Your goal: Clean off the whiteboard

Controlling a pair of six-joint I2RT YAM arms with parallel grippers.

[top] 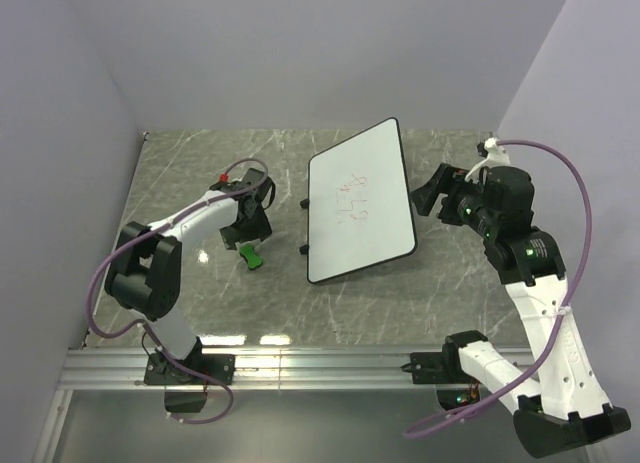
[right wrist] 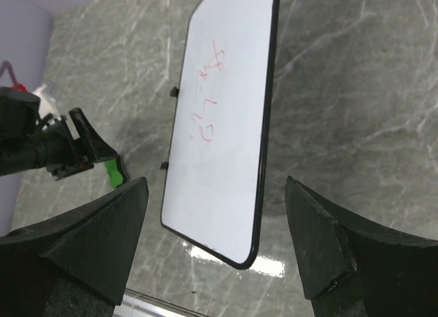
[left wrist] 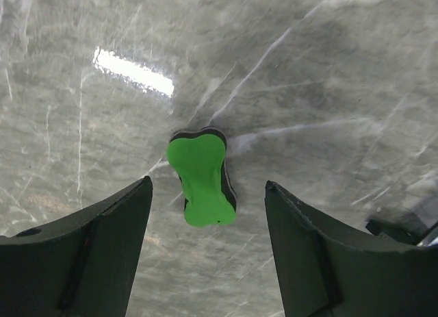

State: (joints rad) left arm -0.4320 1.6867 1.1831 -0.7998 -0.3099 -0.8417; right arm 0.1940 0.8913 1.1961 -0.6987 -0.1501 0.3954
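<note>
The whiteboard (top: 360, 205) lies in the middle of the marble table, white with a black rim and red scribbles near its centre. It also shows in the right wrist view (right wrist: 219, 125). A small green eraser (top: 251, 255) with a black underside lies on the table left of the board. In the left wrist view the eraser (left wrist: 201, 176) lies between and just ahead of my open fingers. My left gripper (top: 243, 229) hovers over it, open and empty. My right gripper (top: 432, 195) is open and empty, just right of the board's right edge.
Grey walls close in the table on the left, back and right. A metal rail (top: 300, 365) runs along the near edge by the arm bases. Small black feet (top: 304, 203) stick out from the board's left side.
</note>
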